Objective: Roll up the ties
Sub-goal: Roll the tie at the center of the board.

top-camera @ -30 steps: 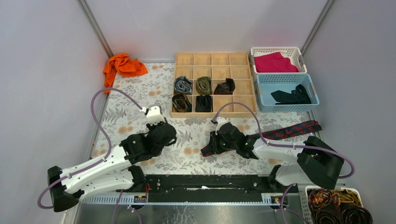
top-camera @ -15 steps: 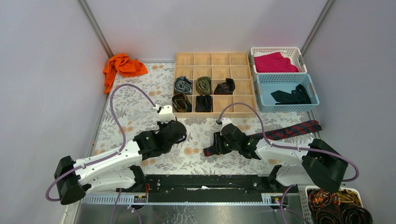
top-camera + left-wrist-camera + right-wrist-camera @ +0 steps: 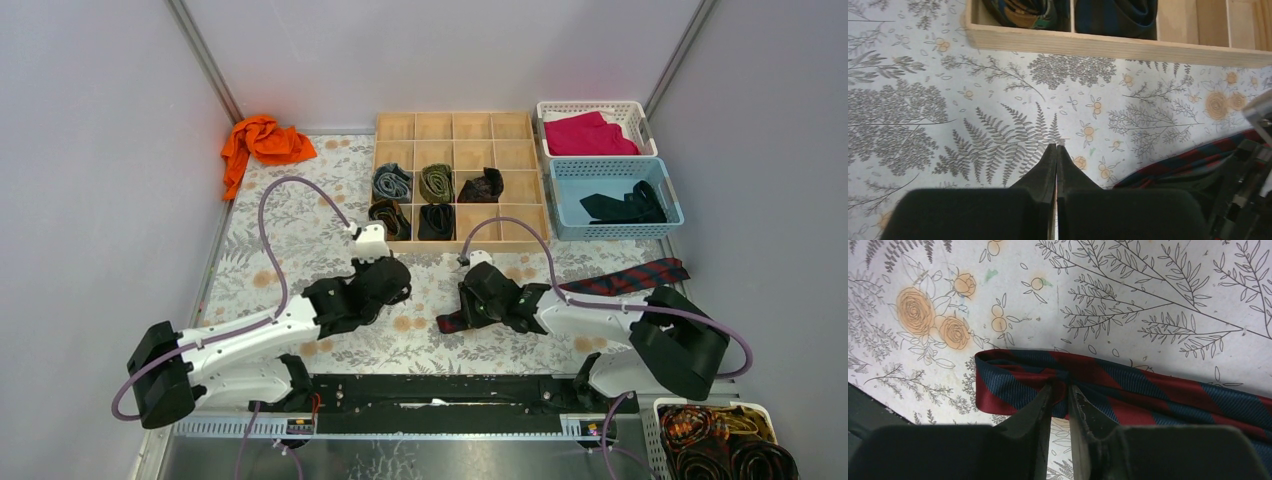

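Note:
A navy tie with red diagonal stripes [image 3: 625, 280] lies as a long strip across the right of the floral mat, its folded end [image 3: 1013, 377] near the middle. My right gripper [image 3: 1062, 387] is slightly open at that folded end, not yet closed on the fabric; in the top view it [image 3: 465, 305] sits over the tie's left end. My left gripper [image 3: 1056, 147] is shut on nothing and hovers over bare mat just left of the tie [image 3: 1198, 160]; in the top view it [image 3: 388, 283] is a short way from the right gripper. Several coiled ties [image 3: 436, 182] fill compartments of the wooden box.
The wooden grid box [image 3: 460, 243] stands behind both grippers, its front wall [image 3: 1108, 47] close to the left one. A blue basket [image 3: 560, 200] holds a black tie, a white basket [image 3: 640, 112] a magenta cloth. An orange cloth [image 3: 262, 140] lies back left. A basket of ties [image 3: 725, 445] sits near right.
My left arm has swung forward and to the right, closer to the tie's end. My right gripper stayed at the folded end, shifting only slightly.

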`<state>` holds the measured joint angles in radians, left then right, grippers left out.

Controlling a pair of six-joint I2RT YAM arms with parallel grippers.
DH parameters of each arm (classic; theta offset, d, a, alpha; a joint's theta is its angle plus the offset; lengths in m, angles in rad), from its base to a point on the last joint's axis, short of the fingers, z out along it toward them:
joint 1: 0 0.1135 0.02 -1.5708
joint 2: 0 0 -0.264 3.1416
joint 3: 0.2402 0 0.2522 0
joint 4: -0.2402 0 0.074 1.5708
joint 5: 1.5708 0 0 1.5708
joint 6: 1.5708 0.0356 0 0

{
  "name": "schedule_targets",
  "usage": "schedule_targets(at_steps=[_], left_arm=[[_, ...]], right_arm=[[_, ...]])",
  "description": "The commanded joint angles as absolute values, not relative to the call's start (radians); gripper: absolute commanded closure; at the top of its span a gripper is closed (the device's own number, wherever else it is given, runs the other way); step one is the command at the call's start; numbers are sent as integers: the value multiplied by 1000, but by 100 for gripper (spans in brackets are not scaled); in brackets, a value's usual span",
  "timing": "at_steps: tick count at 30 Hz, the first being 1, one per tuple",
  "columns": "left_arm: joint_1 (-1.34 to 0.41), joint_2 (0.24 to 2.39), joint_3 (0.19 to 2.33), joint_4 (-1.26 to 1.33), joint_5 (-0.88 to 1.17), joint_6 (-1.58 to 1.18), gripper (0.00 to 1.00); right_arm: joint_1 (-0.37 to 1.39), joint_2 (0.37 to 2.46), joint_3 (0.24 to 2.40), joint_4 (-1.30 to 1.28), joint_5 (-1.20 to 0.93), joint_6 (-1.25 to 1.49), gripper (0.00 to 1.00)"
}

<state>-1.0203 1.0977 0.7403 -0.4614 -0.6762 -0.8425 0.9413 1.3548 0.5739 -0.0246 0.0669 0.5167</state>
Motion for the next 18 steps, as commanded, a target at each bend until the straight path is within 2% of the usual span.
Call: schedule_targets(at_steps=[1, 9, 15, 18], left_arm=[[-1021, 1139, 720, -354, -634, -827, 100], [-1020, 1164, 667, -292, -604, -833, 100], [-1005, 1085, 651, -318, -616, -863, 100], [-986, 1020, 651, -361, -632, -877, 100]], right_arm=[[937, 1401, 607, -24, 69, 503, 76], [937, 1400, 650, -60, 87, 493, 76], [940, 1271, 695, -129, 138, 479, 65], [947, 1227, 717, -188, 167, 482, 63]])
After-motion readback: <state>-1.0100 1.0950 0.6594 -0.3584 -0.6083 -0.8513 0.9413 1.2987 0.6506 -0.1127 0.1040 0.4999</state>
